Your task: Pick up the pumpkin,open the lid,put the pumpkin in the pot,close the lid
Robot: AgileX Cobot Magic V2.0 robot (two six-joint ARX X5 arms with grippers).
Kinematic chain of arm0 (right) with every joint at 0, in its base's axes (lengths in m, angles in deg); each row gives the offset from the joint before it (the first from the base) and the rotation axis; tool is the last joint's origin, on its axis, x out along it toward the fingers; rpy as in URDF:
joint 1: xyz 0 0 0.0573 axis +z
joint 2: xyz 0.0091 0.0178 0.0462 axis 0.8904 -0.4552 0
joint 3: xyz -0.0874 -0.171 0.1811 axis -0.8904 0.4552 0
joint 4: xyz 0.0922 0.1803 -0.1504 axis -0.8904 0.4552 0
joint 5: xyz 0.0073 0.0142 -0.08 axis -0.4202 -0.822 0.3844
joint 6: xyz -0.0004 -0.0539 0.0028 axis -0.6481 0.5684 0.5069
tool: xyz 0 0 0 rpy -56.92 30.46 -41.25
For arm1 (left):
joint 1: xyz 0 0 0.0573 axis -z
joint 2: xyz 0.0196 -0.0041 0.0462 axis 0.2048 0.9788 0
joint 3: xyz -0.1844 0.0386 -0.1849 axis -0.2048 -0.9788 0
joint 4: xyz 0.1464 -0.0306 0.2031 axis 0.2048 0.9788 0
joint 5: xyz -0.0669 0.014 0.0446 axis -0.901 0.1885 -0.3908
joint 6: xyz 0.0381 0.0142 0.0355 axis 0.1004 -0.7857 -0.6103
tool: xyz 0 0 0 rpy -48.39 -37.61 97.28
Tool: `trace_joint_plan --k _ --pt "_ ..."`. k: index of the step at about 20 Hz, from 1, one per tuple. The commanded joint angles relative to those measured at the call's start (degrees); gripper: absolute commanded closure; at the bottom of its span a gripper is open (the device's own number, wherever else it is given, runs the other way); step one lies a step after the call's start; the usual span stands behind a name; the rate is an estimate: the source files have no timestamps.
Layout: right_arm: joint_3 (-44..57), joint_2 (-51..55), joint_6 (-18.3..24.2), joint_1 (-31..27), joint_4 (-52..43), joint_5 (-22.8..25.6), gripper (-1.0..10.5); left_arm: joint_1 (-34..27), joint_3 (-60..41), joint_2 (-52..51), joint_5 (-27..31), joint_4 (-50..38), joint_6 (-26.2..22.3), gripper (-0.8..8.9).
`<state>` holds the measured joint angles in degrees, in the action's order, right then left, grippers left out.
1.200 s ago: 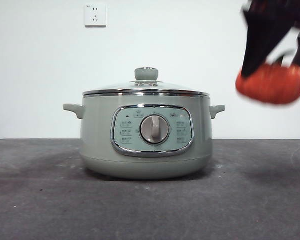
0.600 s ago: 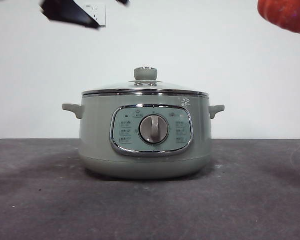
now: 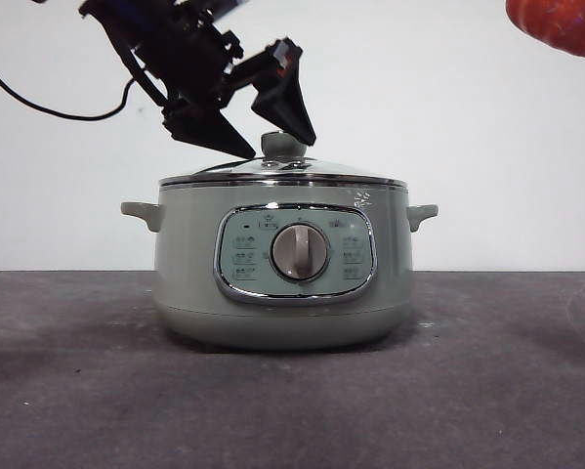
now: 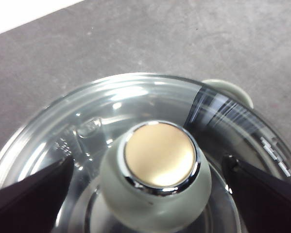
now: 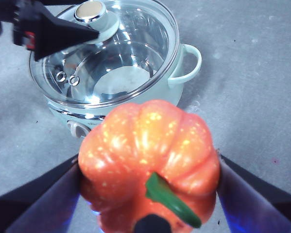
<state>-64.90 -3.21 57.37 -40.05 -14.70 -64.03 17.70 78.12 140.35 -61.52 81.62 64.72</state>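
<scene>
Orange pumpkin [image 5: 150, 165] clamped in right pincer [image 5: 147, 194]; left pincer [image 3: 263, 137] spread wide astride lid [image 4: 135, 121] knob.

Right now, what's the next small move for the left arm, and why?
Probably lower the left gripper a little and close on the knob. Its jaws are open on either side of the knob, not yet gripping, and the lid sits on the pot. The right gripper already holds the pumpkin up high, so the lid must come off first.
</scene>
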Motion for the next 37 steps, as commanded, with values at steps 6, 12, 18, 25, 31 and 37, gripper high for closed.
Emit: trace_joint_plan --k 6,12,18,25,31,37 --pt "-0.1 0.2 -0.5 0.1 -0.3 0.0 9.6 1.9 0.0 1.2 2.6 -1.2 -1.3 5.56" --pt "-0.1 0.1 -0.5 0.1 1.9 0.3 9.6 1.9 0.0 1.0 2.5 -1.5 -1.3 8.22" --pt "-0.1 0.1 -0.5 0.1 2.0 0.2 9.6 1.9 0.0 -0.5 2.4 -1.6 -1.2 8.22" --pt "-0.1 -0.3 -0.5 0.1 0.9 0.2 9.6 1.5 0.1 -7.7 2.8 -2.0 -1.2 8.22" --pt "-0.1 -5.7 -0.5 0.2 -8.7 -1.7 9.6 -0.2 0.1 -21.6 5.6 6.1 -1.2 8.22" --pt "-9.2 -25.9 -0.2 2.9 -17.9 -4.7 9.6 -2.6 0.1 -39.6 8.0 21.9 -1.2 8.22"
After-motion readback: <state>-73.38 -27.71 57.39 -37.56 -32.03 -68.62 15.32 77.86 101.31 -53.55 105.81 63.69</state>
